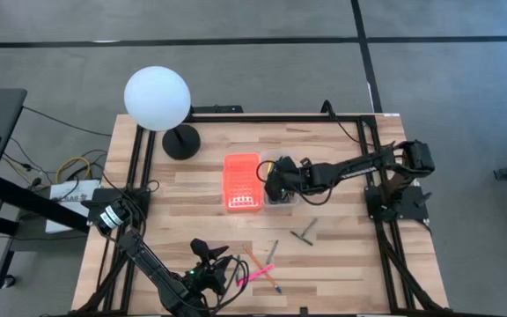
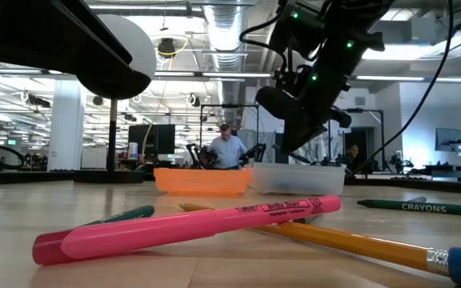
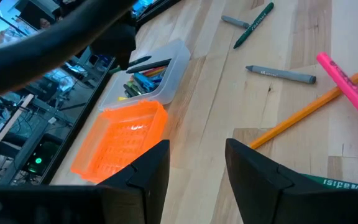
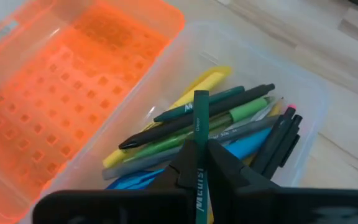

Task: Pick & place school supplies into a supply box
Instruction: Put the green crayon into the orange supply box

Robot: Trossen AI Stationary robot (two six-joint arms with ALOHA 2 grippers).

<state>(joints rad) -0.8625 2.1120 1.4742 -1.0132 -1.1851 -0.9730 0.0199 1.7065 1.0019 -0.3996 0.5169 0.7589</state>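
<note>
The right gripper [image 4: 199,163] hovered directly over the clear plastic pencil-case tray [image 4: 303,93], its two dark fingers pinched shut on a thin dark green crayon [image 4: 199,118] that stood roughly upright between them, tip pointing down toward the tray. Just beneath lay a loose pile of supplies already inside: a yellow highlighter [image 4: 194,90], green and black pens, something blue. The translucent orange lid [image 4: 61,99] lay open flat, touching the tray on the side away from the right arm's base. The crayon looked light, stiff and waxy, so it would probably be brittle if squeezed hard and slippery in a narrow pinch; a hold near its middle seemed the steadier choice. The left gripper [image 3: 197,165] waited well apart from the tray near the table's front edge, its fingers spread with nothing between them. Close ahead of it lay a pink highlighter [image 3: 353,93] crossing a yellow pencil [image 3: 303,112], and beyond those a grey crayon [image 3: 281,73] and another green crayon [image 3: 253,25]. The crossed pair would likely need separating, the pink one lifted first. A white globe lamp [image 1: 157,99] stood beyond the lid, clear of both arms.
</note>
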